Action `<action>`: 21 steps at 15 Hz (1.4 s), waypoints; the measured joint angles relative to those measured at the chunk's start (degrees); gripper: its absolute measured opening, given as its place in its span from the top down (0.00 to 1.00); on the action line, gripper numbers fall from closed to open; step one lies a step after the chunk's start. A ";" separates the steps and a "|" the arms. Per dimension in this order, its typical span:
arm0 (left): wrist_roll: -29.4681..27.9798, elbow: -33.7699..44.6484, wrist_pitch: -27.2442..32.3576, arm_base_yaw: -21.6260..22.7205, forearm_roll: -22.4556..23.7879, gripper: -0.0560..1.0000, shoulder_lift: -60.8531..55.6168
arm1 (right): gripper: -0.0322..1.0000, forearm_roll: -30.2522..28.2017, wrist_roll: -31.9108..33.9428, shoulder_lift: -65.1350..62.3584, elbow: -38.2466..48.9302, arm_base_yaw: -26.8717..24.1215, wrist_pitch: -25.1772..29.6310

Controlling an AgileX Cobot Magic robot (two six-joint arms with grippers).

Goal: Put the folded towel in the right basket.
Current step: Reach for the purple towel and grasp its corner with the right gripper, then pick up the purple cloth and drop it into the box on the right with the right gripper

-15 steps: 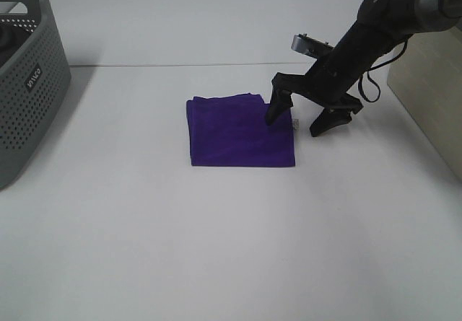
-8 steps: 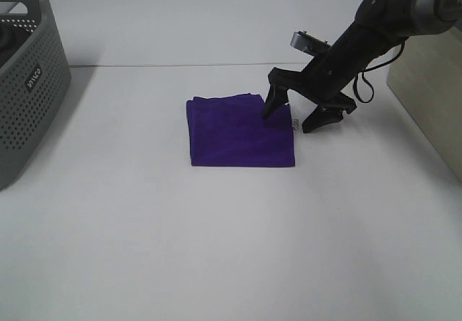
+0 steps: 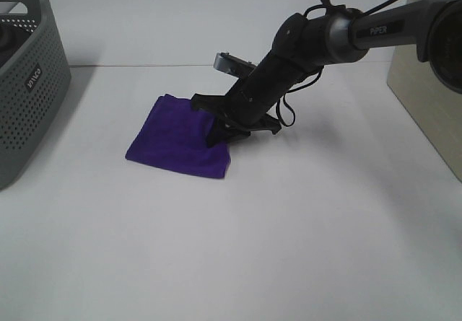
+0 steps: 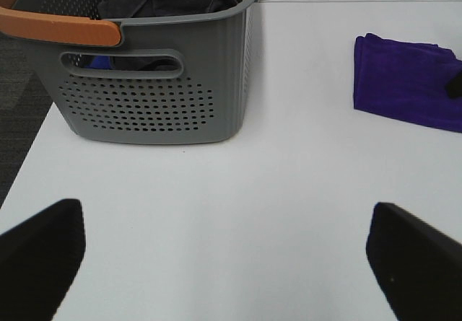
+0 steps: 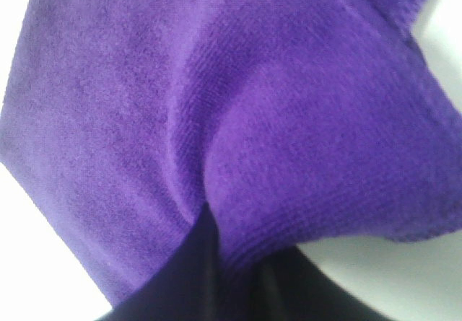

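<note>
The folded purple towel (image 3: 177, 137) lies on the white table left of centre, with its right edge raised. My right gripper (image 3: 221, 131) reaches across from the right and is shut on that raised edge. In the right wrist view the towel (image 5: 216, 83) fills the frame and bunches into the dark fingers (image 5: 180, 278). A beige container (image 3: 433, 83) stands at the right edge. My left gripper (image 4: 231, 263) is open and empty, high over the table; the towel (image 4: 404, 83) lies well away from it. The left gripper does not show in the exterior view.
A grey perforated basket (image 3: 29, 83) stands at the left edge. In the left wrist view the basket (image 4: 151, 97) has an orange handle and holds dark clothes. The white table (image 3: 231, 249) stretches to the front.
My right gripper moved left over the towel and shut on its right edge. The towel slid left, turned, and its right side lifted.
</note>
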 joint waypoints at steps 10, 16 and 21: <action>0.00 0.00 0.00 0.00 0.00 0.01 0.00 | 0.92 -8.59 -1.15 -20.51 -0.69 -4.58 11.86; 0.00 0.00 0.00 0.00 0.00 0.01 0.00 | 0.92 -17.88 -0.17 -34.66 -18.05 -24.06 14.50; 0.00 0.00 0.00 0.00 0.00 0.01 0.00 | 0.92 -23.32 3.55 -33.35 -21.54 -40.28 15.70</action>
